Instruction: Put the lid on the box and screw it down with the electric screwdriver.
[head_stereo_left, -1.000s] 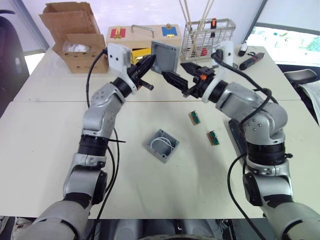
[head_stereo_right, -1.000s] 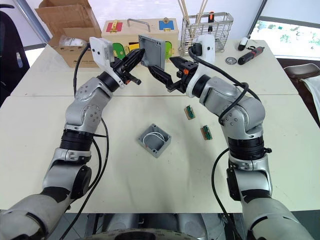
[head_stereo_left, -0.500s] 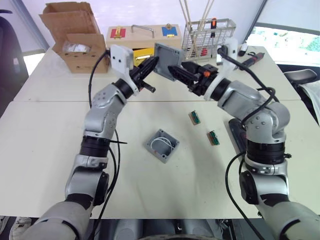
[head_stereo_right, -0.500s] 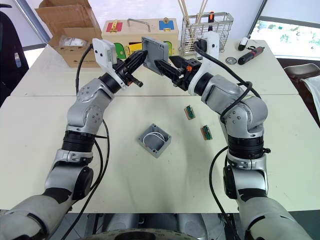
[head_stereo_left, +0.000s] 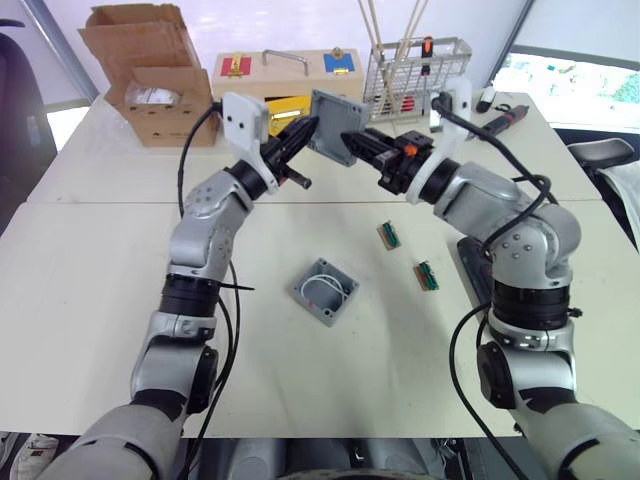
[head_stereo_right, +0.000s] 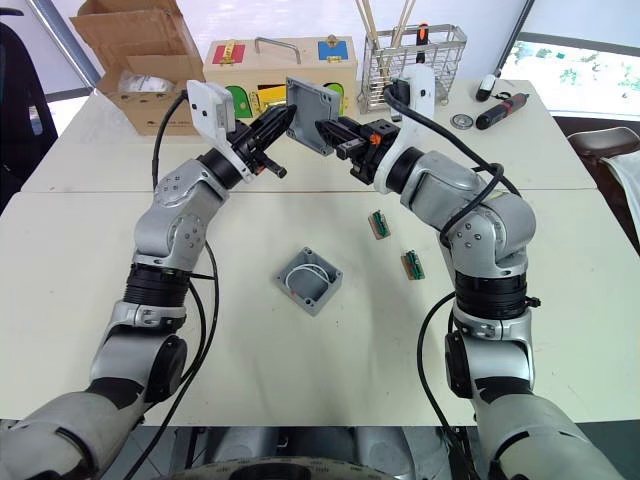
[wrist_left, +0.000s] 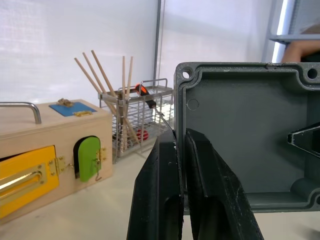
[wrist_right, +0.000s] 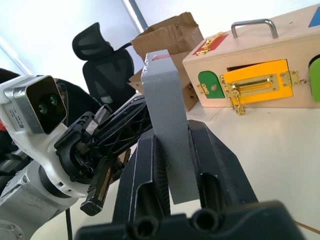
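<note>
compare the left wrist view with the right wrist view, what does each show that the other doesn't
Left wrist view alone: the hollow inner face of the lid with its raised rim and corner holes, and the wire basket holding wooden sticks and an orange-handled screwdriver.

Right wrist view alone: the lid's thin edge, the left hand seen from outside, the cardboard box and a black chair.

Shared: the grey lid held up in the air, each hand's fingers closed on it, and the wooden box with green and yellow doors behind.
</note>
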